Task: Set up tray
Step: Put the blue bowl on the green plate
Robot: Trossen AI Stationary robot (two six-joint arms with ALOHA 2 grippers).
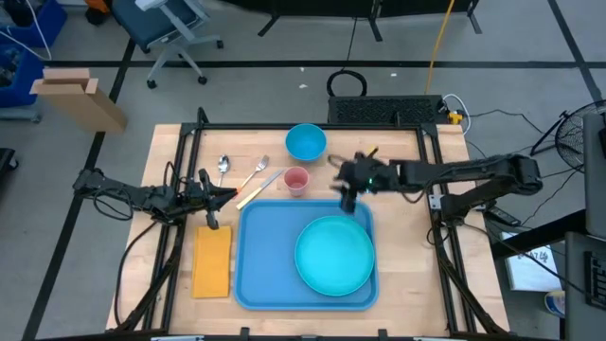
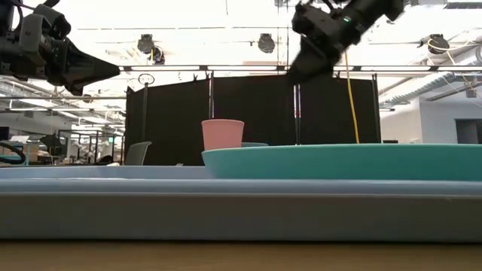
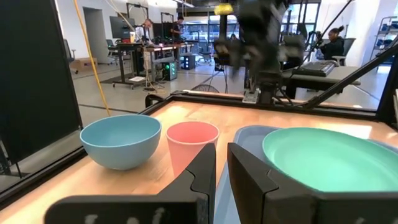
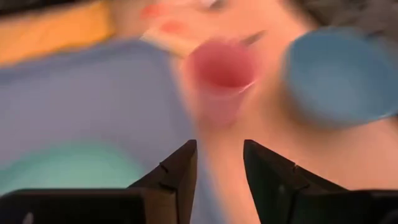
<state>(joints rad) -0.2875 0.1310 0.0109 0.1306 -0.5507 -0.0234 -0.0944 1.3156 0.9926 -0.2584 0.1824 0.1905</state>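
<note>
The big blue tray (image 1: 265,256) lies flat on the desk (image 1: 417,275), near the front and in the middle. A round teal plate (image 1: 334,254) sits in its right half. The right gripper (image 1: 348,201) hangs above the tray's far right corner, jaws a little apart and empty. The left gripper (image 1: 210,224) hangs above the yellow napkin (image 1: 212,260) left of the tray, jaws nearly together and empty.

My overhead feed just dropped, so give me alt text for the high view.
A light-blue tray lies mid-table with a teal plate on its right half. The right gripper hangs over the tray's far right corner; the left gripper is above the yellow napkin. Behind the tray sit a pink cup, blue bowl, spoon, fork and knife.
</note>
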